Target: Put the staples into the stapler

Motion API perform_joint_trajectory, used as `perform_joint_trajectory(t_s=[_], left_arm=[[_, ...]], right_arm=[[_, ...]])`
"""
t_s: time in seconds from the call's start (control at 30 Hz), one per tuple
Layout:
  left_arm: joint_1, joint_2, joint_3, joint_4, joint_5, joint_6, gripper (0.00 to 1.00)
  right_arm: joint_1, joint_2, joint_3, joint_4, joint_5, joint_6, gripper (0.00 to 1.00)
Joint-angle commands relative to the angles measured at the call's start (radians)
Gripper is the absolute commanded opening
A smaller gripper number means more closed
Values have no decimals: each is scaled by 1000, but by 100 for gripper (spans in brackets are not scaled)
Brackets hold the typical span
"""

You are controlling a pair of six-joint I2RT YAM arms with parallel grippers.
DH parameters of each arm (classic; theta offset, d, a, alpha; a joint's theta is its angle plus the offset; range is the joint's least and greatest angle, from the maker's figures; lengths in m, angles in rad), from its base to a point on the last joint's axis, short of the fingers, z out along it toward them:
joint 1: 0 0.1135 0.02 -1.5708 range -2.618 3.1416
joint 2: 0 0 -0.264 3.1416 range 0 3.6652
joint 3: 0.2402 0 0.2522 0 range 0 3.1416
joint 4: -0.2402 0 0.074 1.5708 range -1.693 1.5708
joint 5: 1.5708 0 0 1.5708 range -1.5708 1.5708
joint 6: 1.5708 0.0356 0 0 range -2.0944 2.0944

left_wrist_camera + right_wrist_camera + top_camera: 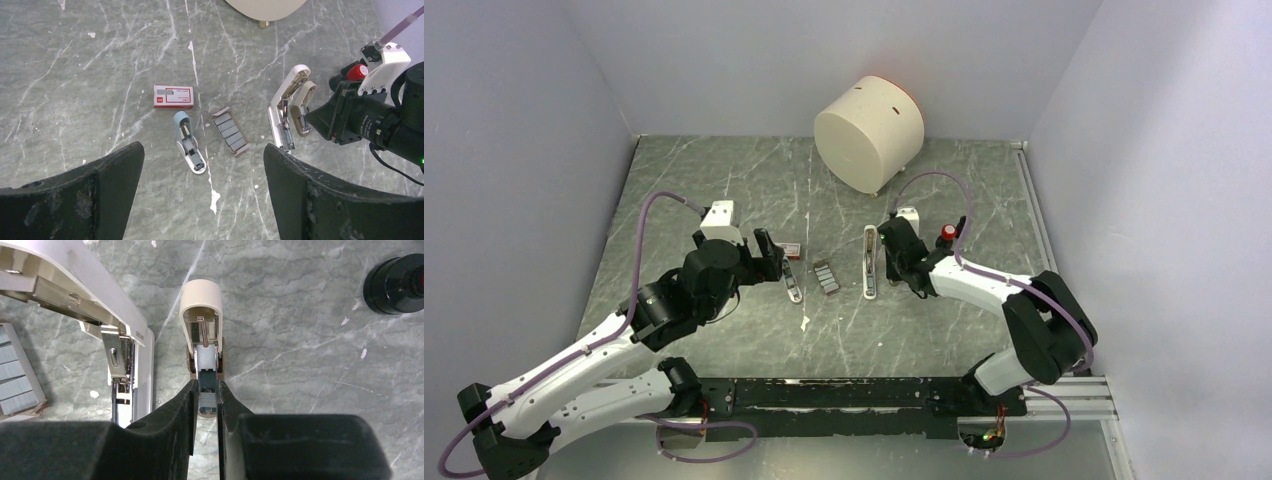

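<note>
On the far edge of the grey marbled surface point(724, 180), at 12 o'clock, lies a large cream cylinder point(869, 135) on its side.

Left end effector point(202, 146): fingers spread wide, holding nothing, suspended above the 9 o'clock half of the surface.

Right end effector point(207, 387): fingers part open at the beige stapler's exposed channel, not clamping the stapler. Its lid is swung back away from the fingers.

White stapler point(870, 262): largest of three, lying at 3 o'clock of centre with its top arm hinged open. It sits just beside the beige stapler, on that one's 9 o'clock side.

Blue stapler point(189, 142): opened flat, at 9 o'clock of centre, below the left fingers.

Red-and-white box point(173, 96): closed, lying flat near the blue stapler, at its 12 o'clock, not touching.

Staples point(230, 131): dark-grey strips lying side by side in a small open tray at centre, between the blue stapler and the white stapler, apart from both. Neither end effector touches them.

Small black item with a red top point(946, 235): standing at 3 o'clock of the right end effector.
</note>
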Motion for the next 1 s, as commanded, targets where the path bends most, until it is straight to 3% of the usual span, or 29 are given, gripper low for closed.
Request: perform_joint_trajectory(t_s=[0.0,0.4,0.97], left_arm=[[5,-2,6,18,2,-8,94],[5,1,7,18,-4,-7,94],[6,-1,-1,23,9,-14,94]], right_arm=[[-13,26,24,15,-11,-32,21],[-15,45,23,26,-33,-43,22],[-28,-44,102,-75,-39,7,40]])
